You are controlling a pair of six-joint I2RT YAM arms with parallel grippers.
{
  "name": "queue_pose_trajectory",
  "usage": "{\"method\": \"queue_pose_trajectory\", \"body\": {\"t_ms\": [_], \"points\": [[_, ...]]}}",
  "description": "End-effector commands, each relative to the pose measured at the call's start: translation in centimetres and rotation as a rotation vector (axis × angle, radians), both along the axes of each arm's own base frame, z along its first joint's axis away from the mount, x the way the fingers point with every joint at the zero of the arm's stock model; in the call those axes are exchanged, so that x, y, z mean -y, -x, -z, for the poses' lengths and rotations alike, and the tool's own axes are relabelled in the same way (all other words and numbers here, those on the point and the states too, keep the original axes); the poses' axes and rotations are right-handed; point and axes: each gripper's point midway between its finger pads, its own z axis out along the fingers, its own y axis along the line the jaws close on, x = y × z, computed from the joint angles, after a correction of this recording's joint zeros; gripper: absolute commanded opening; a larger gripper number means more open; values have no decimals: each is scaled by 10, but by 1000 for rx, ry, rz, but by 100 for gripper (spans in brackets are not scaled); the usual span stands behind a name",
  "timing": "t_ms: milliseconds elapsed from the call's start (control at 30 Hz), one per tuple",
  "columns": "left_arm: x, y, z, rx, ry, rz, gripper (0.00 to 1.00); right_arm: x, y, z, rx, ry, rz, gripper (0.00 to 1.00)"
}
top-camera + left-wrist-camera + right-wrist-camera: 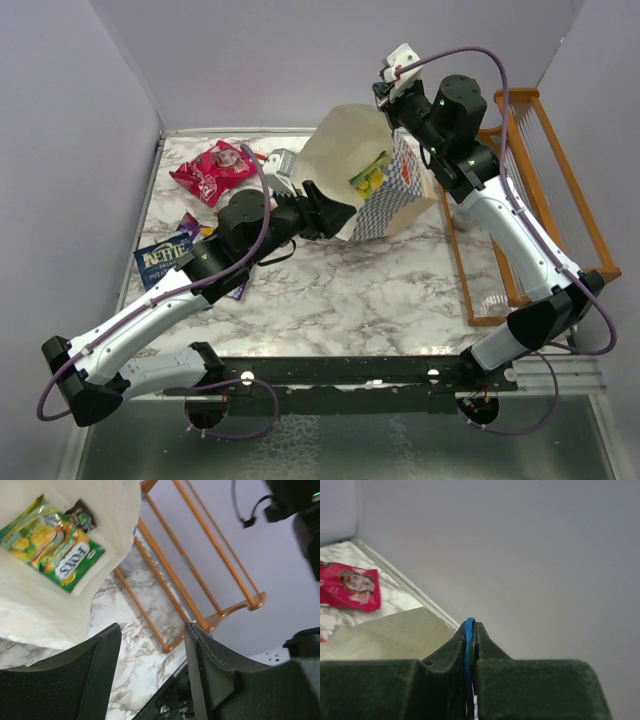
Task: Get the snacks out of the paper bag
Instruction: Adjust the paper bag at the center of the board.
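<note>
The large cream paper bag [345, 150] with checkered sides hangs tipped above the marble table [380, 300], with a green-yellow shiny packet [52, 545] inside. The right gripper [471, 626] pinches its thin blue cord handle [468, 655] tight. The left gripper [152, 630] stands half open and empty at the bag's mouth. A pink-red snack bag [215, 170] lies on the table well apart.

a robotics lab cell: plain walls [270, 60] enclose a marble tabletop [350, 300] and mounted arms [150, 310].

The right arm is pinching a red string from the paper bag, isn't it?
Not red. The string pinched in the right end effector is blue, as the right wrist view shows. The rest is right: it holds up the paper bag.
</note>
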Motion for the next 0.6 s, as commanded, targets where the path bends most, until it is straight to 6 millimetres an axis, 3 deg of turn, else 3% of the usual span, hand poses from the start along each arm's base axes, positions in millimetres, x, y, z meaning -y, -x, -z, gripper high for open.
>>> {"method": "queue_pose_trajectory", "body": {"t_ms": [0, 167, 333, 567], "points": [[3, -7, 28, -26, -43, -21, 56, -41, 41, -23, 64, -57, -251, 2], [-2, -12, 53, -64, -86, -61, 56, -67, 55, 17, -70, -166, -347, 2], [-10, -10, 81, -117, -90, -95, 57, -74, 62, 36, -198, -276, -376, 2], [36, -1, 100, -176, -33, 86, 55, -84, 92, 27, -256, -350, -502, 2]]}}
